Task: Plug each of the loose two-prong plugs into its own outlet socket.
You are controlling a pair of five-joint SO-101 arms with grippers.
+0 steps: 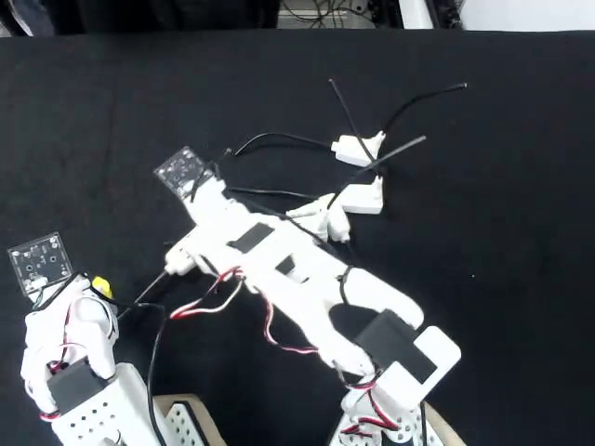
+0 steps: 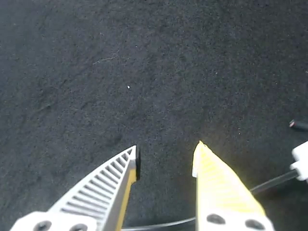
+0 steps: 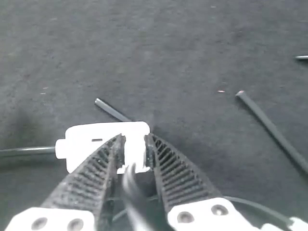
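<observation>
The right gripper (image 3: 134, 139) has its two black fingers drawn in narrow around a white plug (image 3: 91, 139). A second white connector lies flat under it on the black table (image 1: 521, 279) near the middle, with a black cord (image 3: 24, 151) leaving its far end. The prongs are hidden, so whether they have gone in cannot be told. The second connector is right under the held plug, touching it, and is probably the mate. Whether it is the socket is too small to tell. The step in hand looks like pushing the held plug into its mate, and the grip matters most. The fingers hold the plug's body over one end of the second connector, so a push along the plug's length could make it pivot or slip. A squarer hold would resist that better. A dark cord also runs up between the fingers close to the camera, and it is the held plug's own. During the push, the plug's long axis should line up with the mate, because a slanted entry would likely shove the light connector across the cloth instead of seating. The left gripper (image 2: 167, 147) hangs over bare table at the near left, with its white and yellow fingers about half open and nothing between them. It is well placed to come over and brace the mate.
</observation>
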